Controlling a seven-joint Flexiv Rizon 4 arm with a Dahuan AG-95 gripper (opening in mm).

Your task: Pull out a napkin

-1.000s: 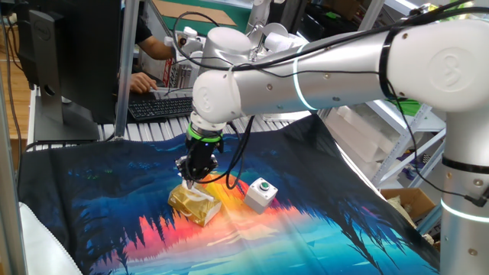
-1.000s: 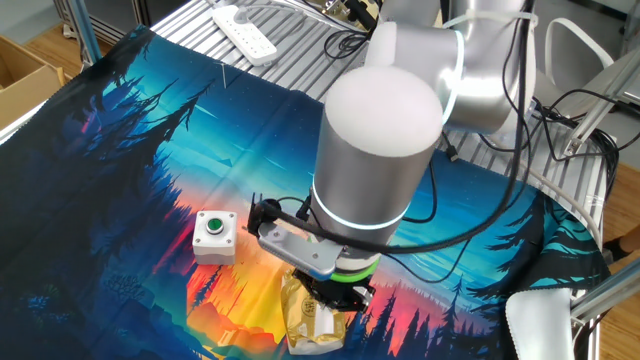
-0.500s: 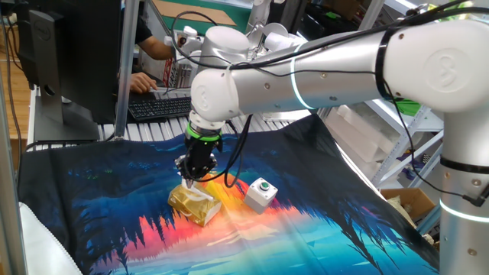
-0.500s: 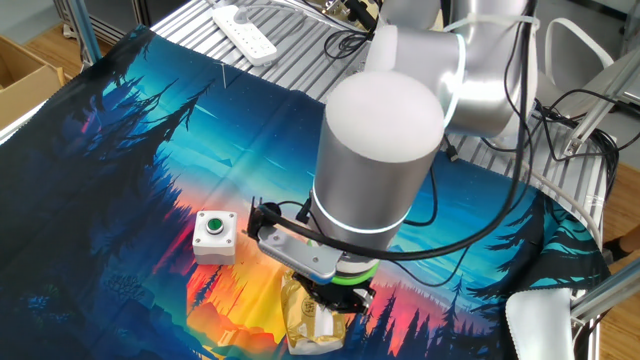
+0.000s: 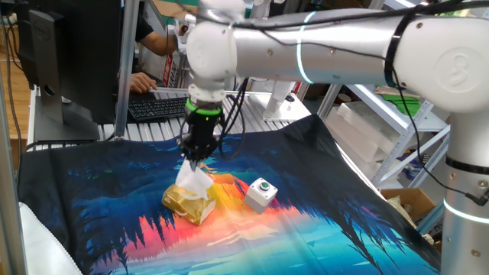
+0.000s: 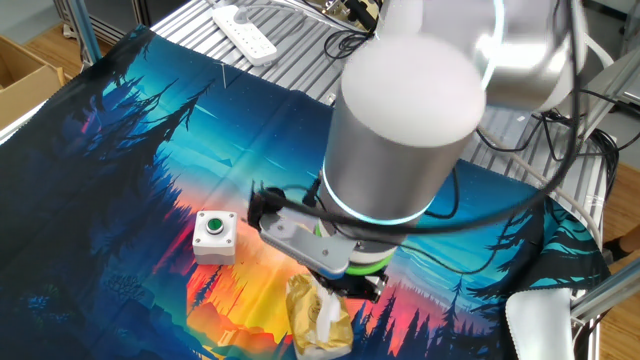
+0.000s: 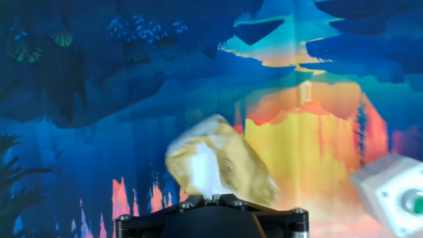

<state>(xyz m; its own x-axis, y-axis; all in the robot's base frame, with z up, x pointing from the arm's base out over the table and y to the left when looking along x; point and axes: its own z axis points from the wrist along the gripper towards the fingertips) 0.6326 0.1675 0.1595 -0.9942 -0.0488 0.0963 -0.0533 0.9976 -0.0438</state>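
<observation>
A shiny golden tissue packet (image 5: pixel 186 204) lies on the printed cloth (image 5: pixel 92 198); it also shows in the other fixed view (image 6: pixel 318 318) and in the hand view (image 7: pixel 231 158). My gripper (image 5: pixel 195 156) is raised above it and shut on the white napkin (image 5: pixel 192 179), which stretches up from the packet's slot to the fingertips. In the hand view the napkin (image 7: pixel 201 168) runs from the packet to my closed jaws at the bottom edge (image 7: pixel 210 196). In the other fixed view the arm hides the gripper; a bit of napkin (image 6: pixel 326 313) shows.
A small white box with a green button (image 5: pixel 261 192) stands just right of the packet; it also shows in the other fixed view (image 6: pixel 215 234) and the hand view (image 7: pixel 394 190). A person at a keyboard (image 5: pixel 157 107) sits behind the table. A power strip (image 6: pixel 244 33) lies at the far edge.
My gripper has risen well above the packet, drawing the white napkin up out of it. The packet has shifted and tilted slightly on the cloth.
</observation>
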